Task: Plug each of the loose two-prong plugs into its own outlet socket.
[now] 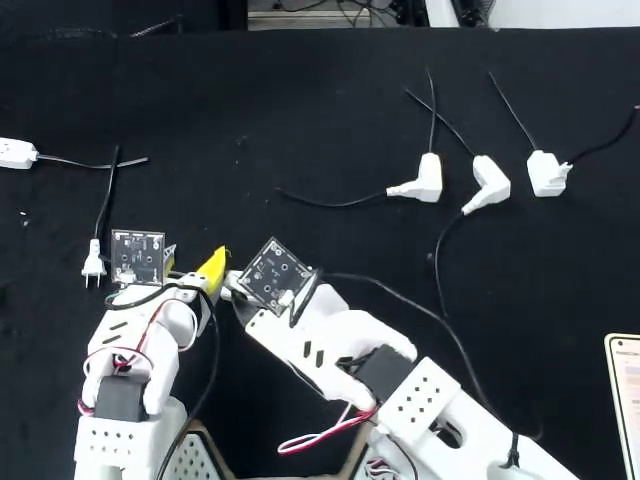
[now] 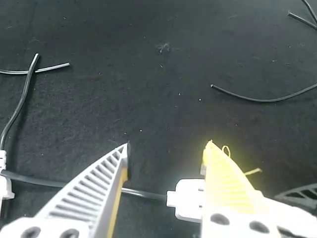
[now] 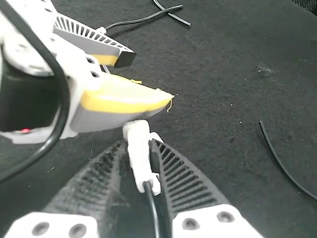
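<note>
clamping the white plug in my right gripper, both fingers pressed on its body, its black cord trailing back between them. my left gripper is spread wide just beside it. its yellow finger sits right at the plug's end, touching or not i cannot tell, and its grey finger stands apart. on the table both grippers sit toward 8 o'clock. a second loose plug lies at 9 o'clock. toward 2 o'clock lie the first socket, the middle socket and the last socket, all white and corded.
</note>
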Controlling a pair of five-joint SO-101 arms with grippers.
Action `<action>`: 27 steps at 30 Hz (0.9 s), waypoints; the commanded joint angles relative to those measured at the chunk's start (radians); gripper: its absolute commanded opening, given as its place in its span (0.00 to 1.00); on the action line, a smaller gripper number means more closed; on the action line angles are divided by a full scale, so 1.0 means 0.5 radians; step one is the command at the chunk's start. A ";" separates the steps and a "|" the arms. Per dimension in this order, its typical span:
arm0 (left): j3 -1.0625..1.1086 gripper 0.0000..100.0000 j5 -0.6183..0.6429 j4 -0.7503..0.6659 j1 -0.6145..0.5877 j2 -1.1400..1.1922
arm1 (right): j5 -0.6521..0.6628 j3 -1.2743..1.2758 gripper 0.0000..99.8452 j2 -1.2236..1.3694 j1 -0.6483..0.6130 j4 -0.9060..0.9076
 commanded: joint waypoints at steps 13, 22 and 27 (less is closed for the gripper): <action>0.029 0.25 -0.025 -0.021 0.044 0.009 | -0.021 -0.097 0.01 -0.084 0.071 -0.068; 0.038 0.25 -0.025 -0.021 0.048 0.009 | -0.021 -0.106 0.01 -0.084 0.071 -0.068; 0.026 0.25 -0.025 -0.021 0.041 0.009 | -0.021 -0.103 0.01 -0.084 0.071 -0.064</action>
